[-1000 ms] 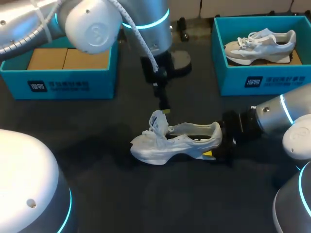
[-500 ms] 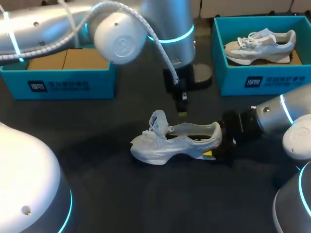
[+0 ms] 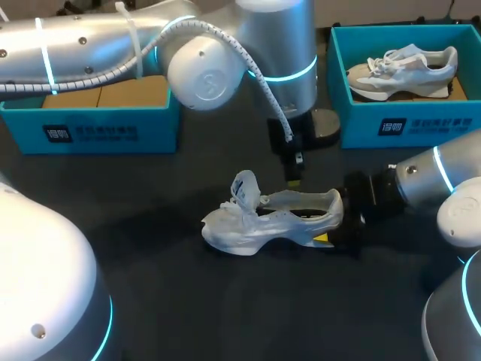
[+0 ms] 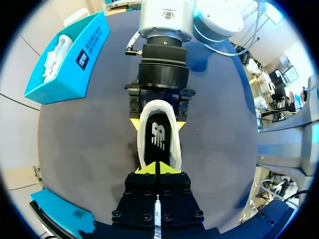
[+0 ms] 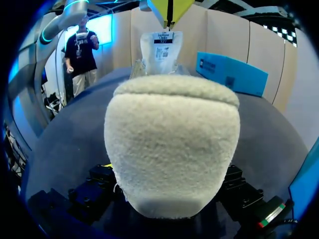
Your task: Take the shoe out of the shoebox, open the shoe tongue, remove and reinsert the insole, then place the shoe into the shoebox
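A white shoe lies on the dark table, toe to the left, its tongue pulled upright. My right gripper comes in from the right and is shut on the shoe's heel, one finger on each side. In the left wrist view its yellow fingertips flank the heel, and the black insole shows inside the shoe. My left gripper hangs just above the shoe's opening, fingers shut together with nothing between them. Its yellow tips show above the heel in the right wrist view.
A teal shoebox at the back right holds another pale shoe. A second teal box at the back left has brown cardboard inside. The left arm's big links span the back of the table.
My left arm has swung right, from over the tongue to over the shoe's opening, and its fingers have closed. The shoe and the right gripper have stayed put.
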`<state>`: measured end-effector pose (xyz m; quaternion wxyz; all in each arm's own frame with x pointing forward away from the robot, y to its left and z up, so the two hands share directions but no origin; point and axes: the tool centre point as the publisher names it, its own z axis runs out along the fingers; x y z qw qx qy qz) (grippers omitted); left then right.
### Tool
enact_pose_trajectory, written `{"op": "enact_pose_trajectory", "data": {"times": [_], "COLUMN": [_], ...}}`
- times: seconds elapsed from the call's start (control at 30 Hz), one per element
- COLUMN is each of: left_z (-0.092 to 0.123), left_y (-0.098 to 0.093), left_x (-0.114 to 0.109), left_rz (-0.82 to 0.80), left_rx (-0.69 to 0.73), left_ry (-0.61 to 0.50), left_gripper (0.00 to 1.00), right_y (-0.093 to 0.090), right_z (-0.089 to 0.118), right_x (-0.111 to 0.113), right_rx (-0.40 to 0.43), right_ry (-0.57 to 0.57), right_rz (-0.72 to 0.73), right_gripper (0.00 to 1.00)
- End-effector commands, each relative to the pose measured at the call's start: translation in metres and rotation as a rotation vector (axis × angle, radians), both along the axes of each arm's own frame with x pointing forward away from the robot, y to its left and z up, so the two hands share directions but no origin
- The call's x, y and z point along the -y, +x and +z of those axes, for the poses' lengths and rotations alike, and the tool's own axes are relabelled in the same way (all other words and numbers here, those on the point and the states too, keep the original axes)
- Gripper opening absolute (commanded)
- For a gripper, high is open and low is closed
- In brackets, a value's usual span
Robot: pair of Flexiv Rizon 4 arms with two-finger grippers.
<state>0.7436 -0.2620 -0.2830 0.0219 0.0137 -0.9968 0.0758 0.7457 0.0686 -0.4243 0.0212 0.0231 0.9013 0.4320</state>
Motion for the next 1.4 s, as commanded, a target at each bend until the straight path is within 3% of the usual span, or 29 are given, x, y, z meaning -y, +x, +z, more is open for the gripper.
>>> {"op": "enact_pose_trajectory", "data": {"times": [0.03,0.47,0.97,1.4], "left_z": [0.0,0.0,-0.054,-0.086], "left_y": [0.0,0.0,-0.008,-0.019], "left_x": [-0.002,-0.002,0.018,0.01], "left_rz": [0.0,0.0,-0.125,-0.162], "left_rx": [0.0,0.0,-0.052,-0.096], "left_ry": [-0.003,-0.003,0.032,0.073], "left_gripper": [0.0,0.0,0.0,0.0], "right_y": [0.0,0.0,0.0,0.0], "right_z": [0.0,0.0,0.0,0.0], "right_x": [0.001,0.001,0.001,0.001], "right_rx": [0.001,0.001,0.001,0.001], "right_ry": [0.0,0.0,0.0,0.0], "right_rz": [0.0,0.0,0.0,0.0], "right_gripper": [0.0,0.0,0.0,0.0]}}
